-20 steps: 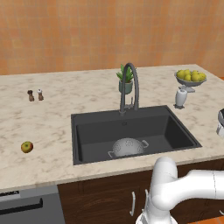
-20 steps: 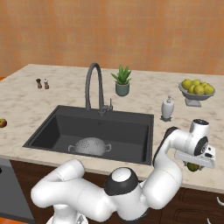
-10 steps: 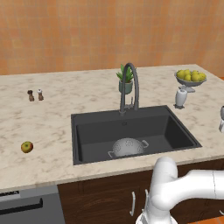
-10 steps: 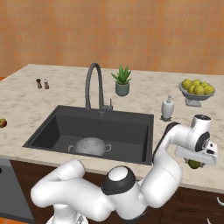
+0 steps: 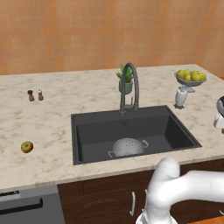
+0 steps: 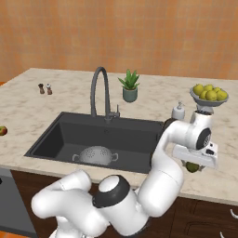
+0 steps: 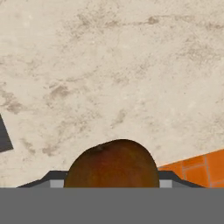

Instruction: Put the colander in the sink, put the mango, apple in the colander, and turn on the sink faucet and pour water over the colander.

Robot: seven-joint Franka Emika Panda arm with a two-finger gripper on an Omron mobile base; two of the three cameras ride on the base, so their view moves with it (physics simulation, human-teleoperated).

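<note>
Colander (image 5: 127, 146) sits in sink (image 5: 175, 131), empty. Tool (image 6: 194, 162) grips mango (image 7: 113, 164) above table (image 7: 109, 65).

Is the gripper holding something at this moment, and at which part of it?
The mango sits between the fingers, which flank its two sides; whether they grip it firmly cannot be told.

text: none legible | labels: none | soap bottle (image 6: 178, 111): perhaps too small to tell

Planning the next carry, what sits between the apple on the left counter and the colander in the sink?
In the left base view, only bare marble counter and the sink's left wall lie between the apple and the colander.
</note>
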